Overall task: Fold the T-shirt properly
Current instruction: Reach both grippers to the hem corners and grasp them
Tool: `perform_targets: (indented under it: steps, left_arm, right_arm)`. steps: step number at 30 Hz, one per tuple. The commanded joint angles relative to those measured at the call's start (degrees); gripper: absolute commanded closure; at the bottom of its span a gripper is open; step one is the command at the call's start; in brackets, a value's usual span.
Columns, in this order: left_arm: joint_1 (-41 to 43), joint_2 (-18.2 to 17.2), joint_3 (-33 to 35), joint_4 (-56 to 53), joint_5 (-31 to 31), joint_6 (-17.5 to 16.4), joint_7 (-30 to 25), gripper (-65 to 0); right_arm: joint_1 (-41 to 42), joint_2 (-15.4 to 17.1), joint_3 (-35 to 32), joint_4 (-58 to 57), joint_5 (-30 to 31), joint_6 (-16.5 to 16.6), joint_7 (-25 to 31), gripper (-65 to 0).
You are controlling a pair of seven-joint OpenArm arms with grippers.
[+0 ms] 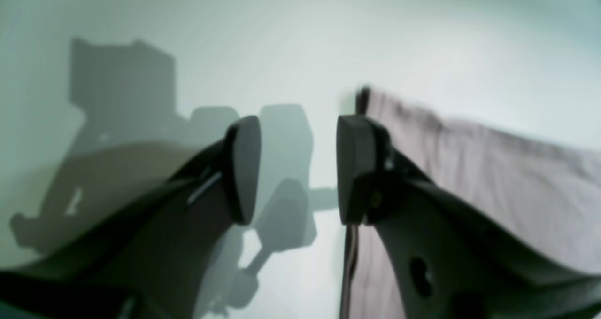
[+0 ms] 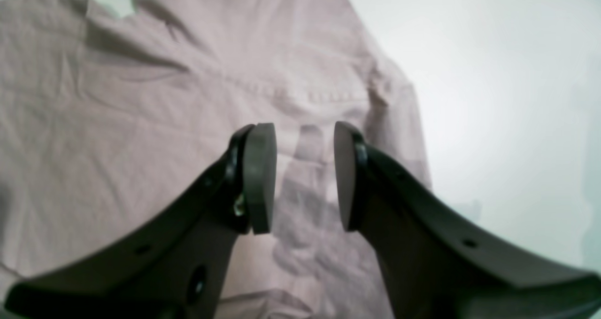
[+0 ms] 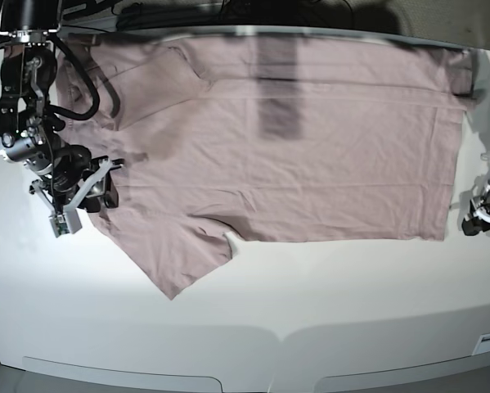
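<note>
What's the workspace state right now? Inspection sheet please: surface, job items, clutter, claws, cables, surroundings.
Surface: white table, bare in front of the cloth.
Job's things: T-shirt partly folded, far side folded in over the body; one sleeve points toward the near edge; some wrinkles.
Clutter: nothing seen.
Claws: left claw open, over bare table at the shirt's edge, holding nothing. Right claw open above the cloth near the sleeve, holding nothing.
Cables: black cable loops along the right arm.
Surroundings: dark gear beyond the far table edge, too blurred to identify.
</note>
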Motion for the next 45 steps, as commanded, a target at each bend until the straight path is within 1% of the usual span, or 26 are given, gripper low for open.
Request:
perform_targets:
  steps: [1, 5, 7, 9, 11, 13, 17, 19, 22, 23, 24, 25, 27, 28, 30, 32, 35, 38, 41, 43, 45]
  left_arm:
    - [-2.7, -0.7, 0.0, -0.4, 0.8, -0.6, -1.5, -26.0]
    - [-3.9, 2.1, 0.0, -1.9, 4.9, -0.6, -2.2, -25.5]
    - [-3.5, 3.9, 0.0, -1.9, 10.0, -0.6, -4.1, -25.3]
    - [-2.7, 5.2, 0.0, -1.9, 15.4, -0.6, -7.3, -25.3]
    - [-2.0, 5.9, 0.0, -1.9, 18.1, -0.6, -8.6, -25.3]
    - [-1.9, 6.4, 0.0, -2.2, 19.0, -0.6, -8.5, -25.3]
    - [-1.3, 7.4, 0.0, -2.6, 18.1, -0.6, -5.0, -25.3]
    - [-0.5, 8.0, 0.0, -2.6, 18.1, -0.6, -4.3, -25.3]
    - [0.7, 8.6, 0.0, -2.6, 18.1, -0.6, -4.6, -24.7]
    - [0.9, 8.6, 0.0, -2.6, 18.1, -0.6, -4.6, -23.0]
    - [1.0, 8.5, 0.0, -2.6, 18.1, -0.6, -4.6, -19.7]
    - [1.0, 8.3, 0.0, -2.6, 18.1, -0.6, -4.6, -14.9]
    - [1.0, 7.9, 0.0, -2.6, 17.7, -0.6, -4.6, -2.8]
    - [1.0, 7.6, 0.0, -2.6, 16.7, -0.6, -4.6, 0.0]
    - [1.0, 7.1, 0.0, -2.6, 14.3, -0.6, -4.1, 0.0]
    - [1.0, 7.1, 0.0, -2.6, 12.4, -0.6, -3.4, 0.0]
    - [1.0, 7.3, 0.0, -2.6, 11.6, -0.6, -3.0, 0.0]
    - [1.0, 7.3, 0.0, -2.6, 11.6, -0.6, -3.1, 0.0]
    - [1.0, 7.3, 0.0, -2.6, 11.6, -0.6, -3.1, 0.0]
    - [1.0, 7.3, 0.0, -2.6, 11.6, -0.6, -3.4, 0.0]
    - [1.0, 7.3, 0.0, -2.6, 11.6, -0.6, -3.8, 0.0]
  right_arm:
    - [0.9, 0.9, 0.4, 0.9, 0.5, 0.2, 0.9, -21.6]
    - [0.9, 0.9, 0.4, 0.9, 0.5, 0.2, 0.8, -21.6]
    - [0.9, 0.9, 0.4, 0.9, 0.5, 0.2, 0.8, -21.6]
    - [0.9, 0.9, 0.4, 0.9, 0.5, 0.2, 0.6, -21.6]
    - [0.9, 1.0, 0.4, 0.9, 0.5, 0.2, 0.5, -21.6]
    - [0.9, 1.2, 0.4, 0.9, 0.5, 0.2, 0.5, -21.6]
    - [1.0, 1.3, 0.4, 0.9, 0.5, 0.2, 0.6, -21.6]
    - [1.0, 1.3, 0.4, 0.9, 0.5, 0.2, 0.7, -21.6]
    - [1.1, 1.4, 0.4, 0.9, 0.5, 0.2, 0.8, -21.6]
    - [1.1, 1.3, 0.4, 0.9, 0.5, 0.2, 0.9, -21.6]
    - [1.1, 1.3, 0.4, 0.9, 0.5, 0.2, 1.4, -21.6]
    - [1.1, 1.3, 0.4, 0.9, 0.5, 0.2, 2.3, -21.6]
    - [1.1, 1.3, 0.4, 0.9, 0.5, 0.2, 4.9, -21.6]
    - [1.1, 1.3, 0.4, 0.9, 0.5, 0.2, 6.2, -21.6]
    - [1.1, 1.3, 0.4, 0.9, 0.5, 0.2, 8.7, -21.6]
    - [1.8, 1.3, 0.4, 0.8, 0.4, 0.2, 9.4, -21.6]
    - [5.2, 1.3, -0.1, -1.3, 0.1, 0.2, 8.7, -21.6]
    - [11.7, 1.3, -3.4, -8.5, -1.2, 0.2, 8.4, -21.7]
    - [20.1, 1.3, -10.1, -18.9, -1.4, 0.2, 8.3, -21.7]
    - [26.4, 1.0, -15.1, -26.1, -4.0, 0.2, 7.8, -22.3]
    - [32.6, 0.3, -19.8, -33.2, -6.1, 0.2, 6.8, -26.3]
